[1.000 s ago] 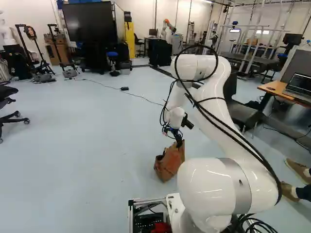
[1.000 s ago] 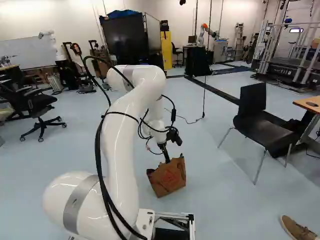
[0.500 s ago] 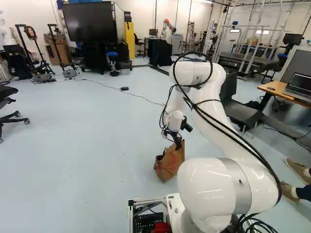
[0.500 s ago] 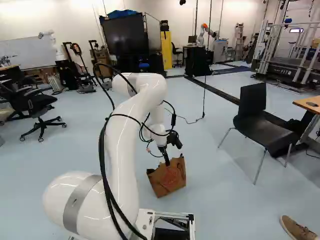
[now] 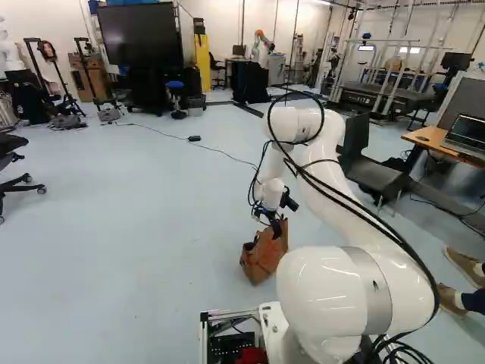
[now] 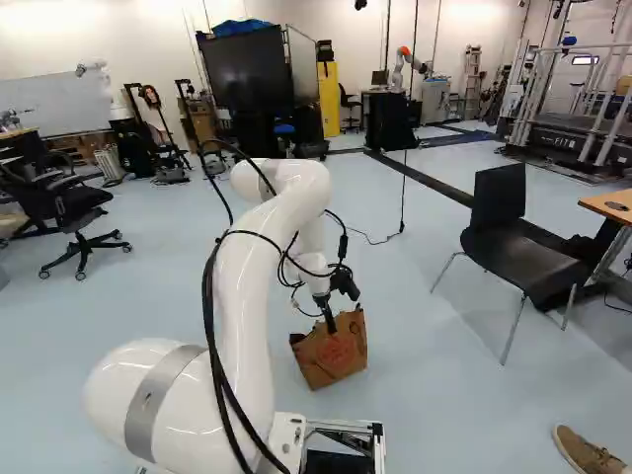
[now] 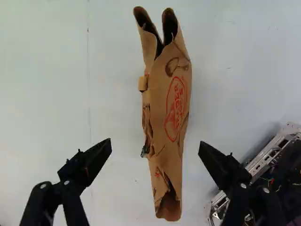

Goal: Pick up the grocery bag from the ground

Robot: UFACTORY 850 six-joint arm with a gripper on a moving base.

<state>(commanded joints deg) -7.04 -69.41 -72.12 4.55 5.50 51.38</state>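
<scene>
Straddling a brown paper grocery bag (image 7: pixel 181 70) with our black gripper (image 6: pixel 331 327), we hold both fingers wide apart, one on either side of the bag and neither gripping it. The bag stands on the pale floor (image 5: pixel 136 227) directly below the gripper, its narrow, crumpled top running lengthwise through the gap between the fingers and on ahead of them. At the end farthest ahead of our fingers, the paper gapes in two dark folds; a red oval print marks one side. We cannot tell whether our fingertips reach below the bag's rim. Just outside one finger we see the metal frame (image 7: pixel 269 157) of our base. To the gripper's right, well apart from it, stands a black chair (image 6: pixel 518 252), with a laptop (image 5: pixel 466 135) on a wooden table (image 5: pixel 429 136) farther to that side. Well ahead of the gripper, a black cable (image 5: pixel 158 132) trails across the floor.
</scene>
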